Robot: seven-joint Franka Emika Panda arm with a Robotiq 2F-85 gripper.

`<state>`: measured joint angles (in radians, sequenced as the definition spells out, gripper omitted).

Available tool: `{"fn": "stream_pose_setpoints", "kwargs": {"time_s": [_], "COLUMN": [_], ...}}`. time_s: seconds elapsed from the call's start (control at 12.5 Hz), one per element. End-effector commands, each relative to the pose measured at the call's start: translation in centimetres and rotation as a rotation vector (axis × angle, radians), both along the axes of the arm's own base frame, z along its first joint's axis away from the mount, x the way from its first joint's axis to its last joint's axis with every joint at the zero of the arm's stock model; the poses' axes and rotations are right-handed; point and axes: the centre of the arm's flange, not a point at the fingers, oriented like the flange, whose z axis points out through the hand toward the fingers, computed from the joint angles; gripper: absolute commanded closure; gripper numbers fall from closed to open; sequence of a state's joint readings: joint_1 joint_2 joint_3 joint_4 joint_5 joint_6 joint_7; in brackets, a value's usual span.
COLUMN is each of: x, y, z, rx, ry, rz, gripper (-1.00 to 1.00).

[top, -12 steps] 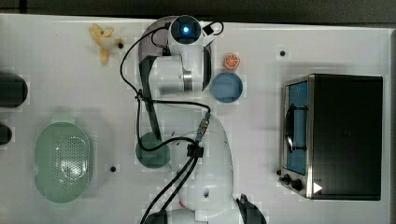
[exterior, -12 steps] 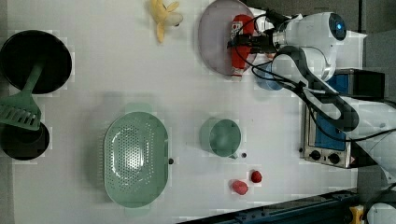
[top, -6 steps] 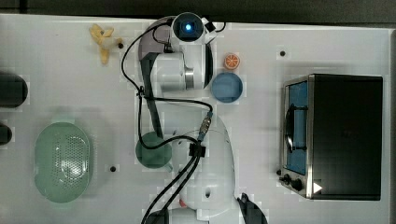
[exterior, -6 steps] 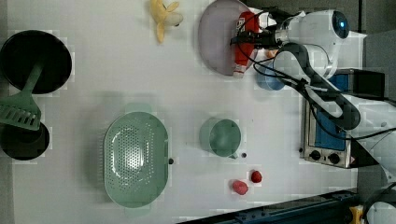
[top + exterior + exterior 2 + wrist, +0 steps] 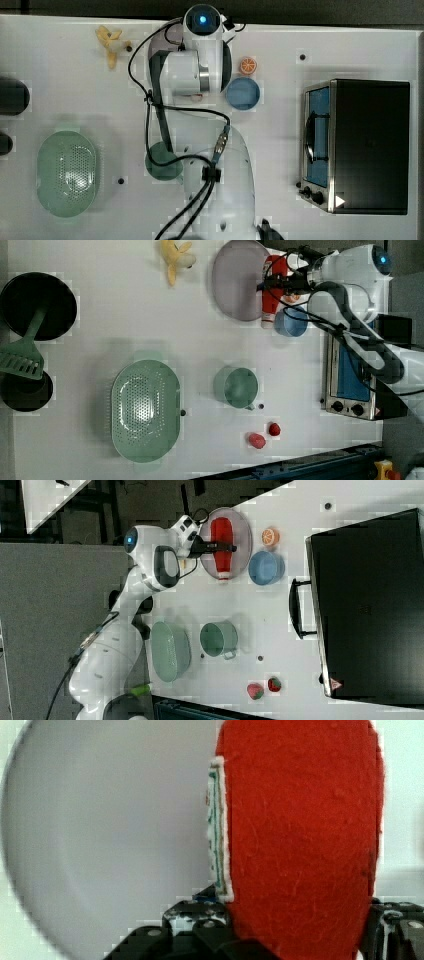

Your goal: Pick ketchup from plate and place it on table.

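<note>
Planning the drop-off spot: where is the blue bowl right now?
In the right view, the blue bowl sits on the table, just right of the plate, below the orange slice.

In the right view the ketchup [image 5: 222,542] lies over the plate [image 5: 243,530], and the black gripper [image 5: 220,546] closes across its red body. Beside the plate stand a blue bowl [image 5: 266,567] and an orange slice [image 5: 270,536] on the white table [image 5: 280,630].
</note>
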<state>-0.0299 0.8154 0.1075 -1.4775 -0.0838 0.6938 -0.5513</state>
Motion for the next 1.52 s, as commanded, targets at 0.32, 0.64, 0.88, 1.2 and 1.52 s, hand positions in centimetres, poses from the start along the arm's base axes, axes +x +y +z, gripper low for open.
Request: {"fn": "stream_pose_setpoints", "kwargs": {"time_s": [0.32, 0.64, 0.88, 1.2, 1.52], "x": [-3.1, -8.2, -13.0, -17.6, -20.2], "y": [-5.7, -9.7, -10.7, -10.4, -9.2], "z": [21.1, 24.7, 23.8, 19.4, 11.6], "rx": [0.041, 0.023, 0.012, 0.003, 0.005], "ry": [-0.005, -0.001, 0.051, 0.071, 0.058], "rz": [-0.101, -0.168, -0.195, -0.202, -0.188], "gripper": [-0.27, -0.27, -0.27, -0.27, -0.27]}}
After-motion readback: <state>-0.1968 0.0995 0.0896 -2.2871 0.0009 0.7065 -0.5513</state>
